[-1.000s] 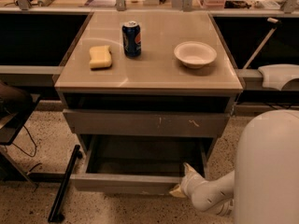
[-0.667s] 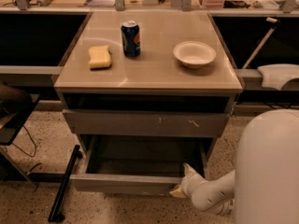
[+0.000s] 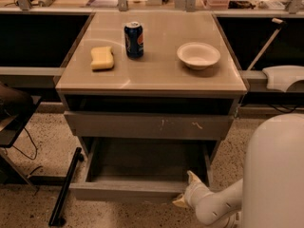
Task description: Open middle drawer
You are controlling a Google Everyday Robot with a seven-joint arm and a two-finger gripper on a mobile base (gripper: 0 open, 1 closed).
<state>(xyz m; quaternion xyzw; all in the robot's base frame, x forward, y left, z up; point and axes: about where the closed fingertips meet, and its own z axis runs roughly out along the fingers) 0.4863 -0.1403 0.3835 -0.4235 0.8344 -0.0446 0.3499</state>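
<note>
The middle drawer (image 3: 128,192) stands pulled out from the cabinet, low in the camera view. Its front is plain grey and its smooth grey inside (image 3: 147,160) is empty. Above it is a shut grey drawer front with white scratch marks (image 3: 147,125). My gripper (image 3: 182,201) is at the right end of the open drawer's front edge, on my white arm (image 3: 213,205) that reaches in from the lower right. The fingertips sit against the drawer front.
On the cabinet top (image 3: 156,75) are a yellow sponge (image 3: 102,58), a blue soda can (image 3: 134,40) and a white bowl (image 3: 198,55). My white body (image 3: 275,175) fills the lower right. A black bar (image 3: 64,186) and a dark chair (image 3: 12,113) are at the left.
</note>
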